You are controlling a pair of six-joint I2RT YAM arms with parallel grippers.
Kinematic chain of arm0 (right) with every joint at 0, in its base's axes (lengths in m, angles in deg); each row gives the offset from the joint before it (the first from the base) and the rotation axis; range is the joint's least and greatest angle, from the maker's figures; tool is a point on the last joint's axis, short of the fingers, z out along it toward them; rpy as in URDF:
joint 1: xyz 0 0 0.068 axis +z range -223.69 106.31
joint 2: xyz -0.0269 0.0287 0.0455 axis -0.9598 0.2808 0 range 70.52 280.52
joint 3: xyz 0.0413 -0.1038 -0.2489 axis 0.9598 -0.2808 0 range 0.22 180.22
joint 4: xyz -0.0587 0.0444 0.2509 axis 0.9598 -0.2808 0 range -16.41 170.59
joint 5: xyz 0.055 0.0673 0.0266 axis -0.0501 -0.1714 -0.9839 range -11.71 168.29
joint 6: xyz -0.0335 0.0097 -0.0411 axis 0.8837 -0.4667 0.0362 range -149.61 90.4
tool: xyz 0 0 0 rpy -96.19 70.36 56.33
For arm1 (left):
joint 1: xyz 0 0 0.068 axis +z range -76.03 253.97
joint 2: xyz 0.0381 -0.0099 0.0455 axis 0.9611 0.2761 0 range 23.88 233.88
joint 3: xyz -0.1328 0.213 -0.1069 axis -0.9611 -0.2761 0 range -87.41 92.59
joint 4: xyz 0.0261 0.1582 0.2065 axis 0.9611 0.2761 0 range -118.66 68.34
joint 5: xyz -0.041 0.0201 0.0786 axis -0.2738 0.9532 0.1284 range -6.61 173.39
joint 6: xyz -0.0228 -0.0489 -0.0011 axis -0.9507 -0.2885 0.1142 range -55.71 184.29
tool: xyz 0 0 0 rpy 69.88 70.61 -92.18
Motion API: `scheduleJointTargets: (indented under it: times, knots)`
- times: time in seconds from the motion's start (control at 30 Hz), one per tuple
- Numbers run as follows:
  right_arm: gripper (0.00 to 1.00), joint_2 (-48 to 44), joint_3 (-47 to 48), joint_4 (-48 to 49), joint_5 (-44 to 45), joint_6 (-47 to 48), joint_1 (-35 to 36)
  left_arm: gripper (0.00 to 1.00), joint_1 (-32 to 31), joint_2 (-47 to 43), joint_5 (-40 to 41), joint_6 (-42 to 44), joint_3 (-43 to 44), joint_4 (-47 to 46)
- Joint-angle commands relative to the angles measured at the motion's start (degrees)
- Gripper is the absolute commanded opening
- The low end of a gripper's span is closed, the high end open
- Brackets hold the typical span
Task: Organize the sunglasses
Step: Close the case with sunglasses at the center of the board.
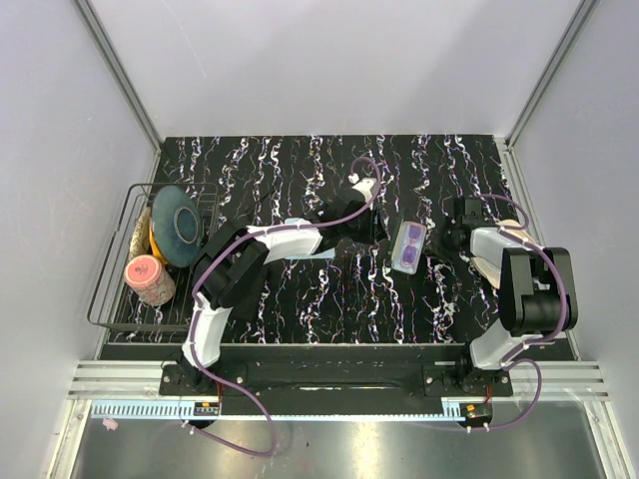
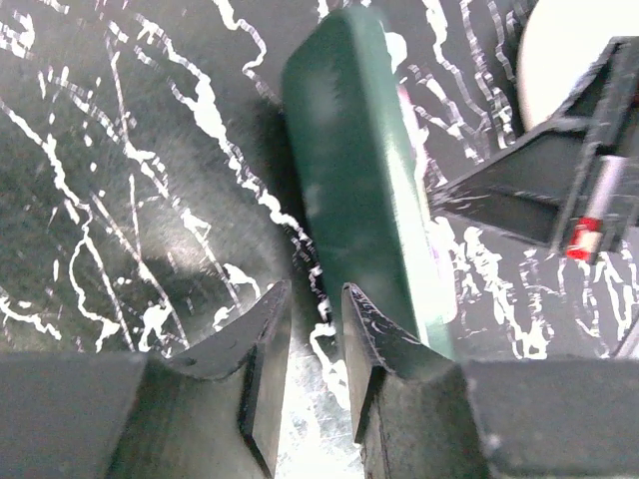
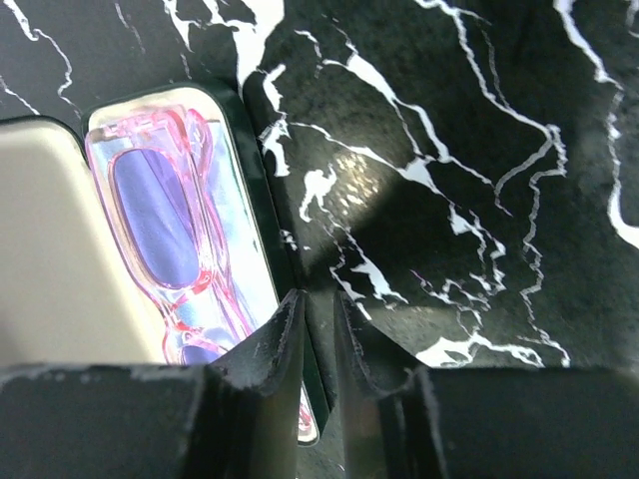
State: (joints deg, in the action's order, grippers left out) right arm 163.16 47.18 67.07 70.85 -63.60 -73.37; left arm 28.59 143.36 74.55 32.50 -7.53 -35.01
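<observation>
Sunglasses point(image 3: 160, 220) lower lens hidden behind right end effector point(image 3: 318, 304) finger; case lid point(image 3: 40, 249) cut off at left edge.

loc: robot lab cell | evid: white panels point(image 1: 329, 60), alu frame point(image 1: 118, 70)

Two arms in black and white.
The left arm point(image 1: 205, 339) and right arm point(image 1: 534, 289) alternate white shells with black joint housings; thin purple cables point(image 1: 268, 434) loop from their bases; the fingers point(image 2: 255, 344) are dark, wedge-shaped, scuffed pale.
</observation>
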Motion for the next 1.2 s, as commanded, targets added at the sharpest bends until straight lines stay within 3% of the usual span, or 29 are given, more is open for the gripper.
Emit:
scheduleJointTargets:
  times: [0.0,0.6,1.17]
  knots:
    - [0.23,3.07,1.03,0.16,-2.84,2.27,0.03,0.31,-0.05,-3.47,-2.58,-0.46,1.86,-7.10]
    - [0.20,5.00,2.79,-0.11,-8.11,4.20,0.03,0.32,-1.63,2.51,-8.38,-2.57,6.61,-7.89]
    - [0.20,5.80,3.84,-0.81,-7.32,4.12,0.47,0.32,-3.22,7.43,-6.45,-3.28,9.51,-2.53]
